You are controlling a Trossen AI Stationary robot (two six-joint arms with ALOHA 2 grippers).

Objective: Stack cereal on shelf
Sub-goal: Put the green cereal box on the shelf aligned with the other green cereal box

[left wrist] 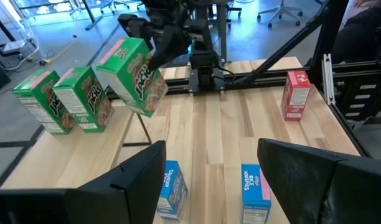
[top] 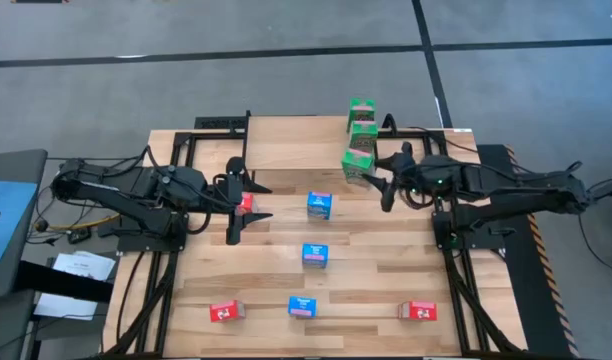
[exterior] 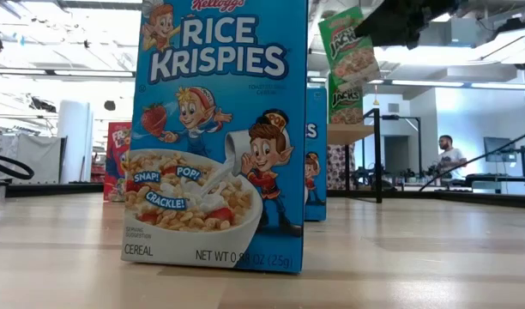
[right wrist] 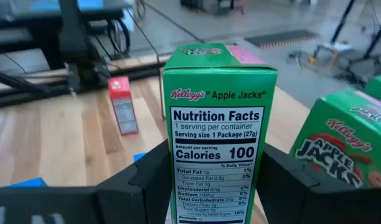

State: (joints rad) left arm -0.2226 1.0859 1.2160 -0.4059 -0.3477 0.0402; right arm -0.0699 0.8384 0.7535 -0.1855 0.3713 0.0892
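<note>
My right gripper [top: 371,172] is shut on a green cereal box [left wrist: 131,74], which hangs tilted in the air next to the shelf [top: 296,140]. Two more green boxes [left wrist: 38,99] [left wrist: 84,96] stand upright on the shelf's light wood top. My left gripper [top: 258,203] hangs open above the table's left half. Seen from above, a red box [top: 246,203] shows below it, but nothing is between its fingers in the left wrist view. Three blue boxes [top: 320,205] [top: 314,255] [top: 302,306] and two other red boxes [top: 224,312] [top: 418,311] stand on the table. My right gripper pinches the green box between its two fingers, one on each broad printed face. The narrow nutrition-facts side [right wrist: 218,143] faces the wrist. The fingers come nearly level from the table's right side. The box is lifted clear and tilted, higher than the boxes on the shelf.
The table [top: 386,270] is light slatted wood with black frame rails along its left, right and far edges. In the low view a blue box [exterior: 220,129] stands close to the camera and hides much of the table. A person [exterior: 451,159] is far back in the room.
</note>
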